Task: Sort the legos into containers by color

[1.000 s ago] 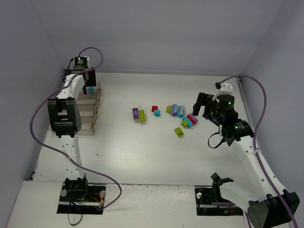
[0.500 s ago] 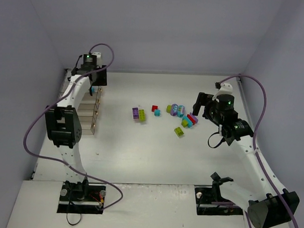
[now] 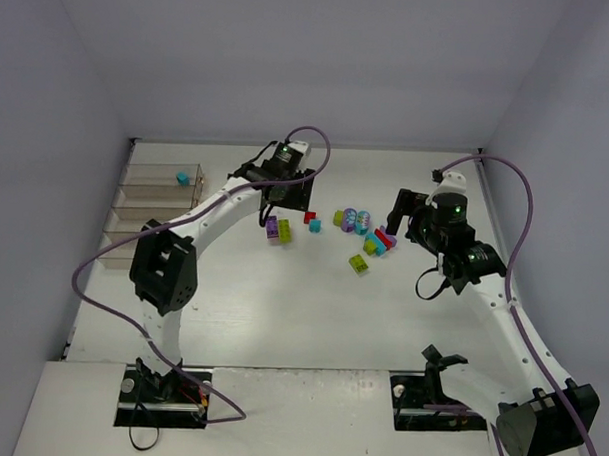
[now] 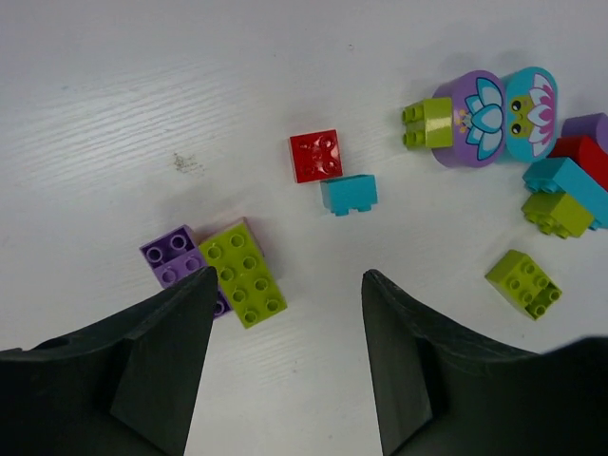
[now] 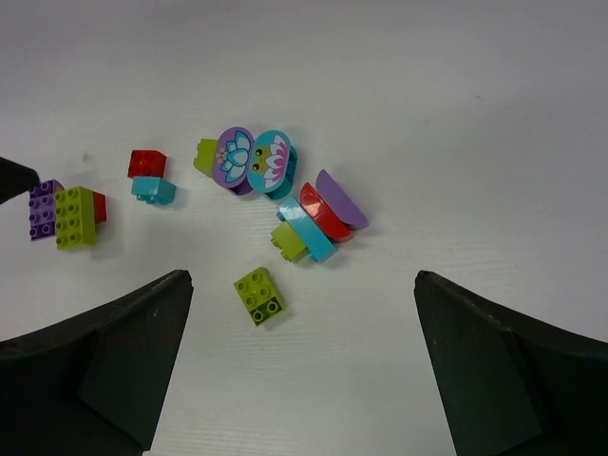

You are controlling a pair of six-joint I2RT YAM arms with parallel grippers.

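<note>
table (image 4: pixel 142 85): white and matt; look close and you'll see a fine straight grain running across it, plus one small grey smudge.
legos (image 4: pixel 242 274): hard moulded plastic, smooth, with a soft sheen on the studs.
two oval pieces (image 4: pixel 482 117): smooth flat faces with printed flowers, slightly glossy.
containers (image 3: pixel 146 195): clear plastic, thin see-through walls.
left gripper (image 4: pixel 285 277), right gripper (image 5: pixel 302 275): you'll find the fingers (image 4: pixel 161 370) dark, matt and plastic-looking, with flat facets.
arms (image 3: pixel 220 200): smooth hard shells, white and black, low gloss.
walls (image 3: pixel 290 57): plain, matt.
</note>
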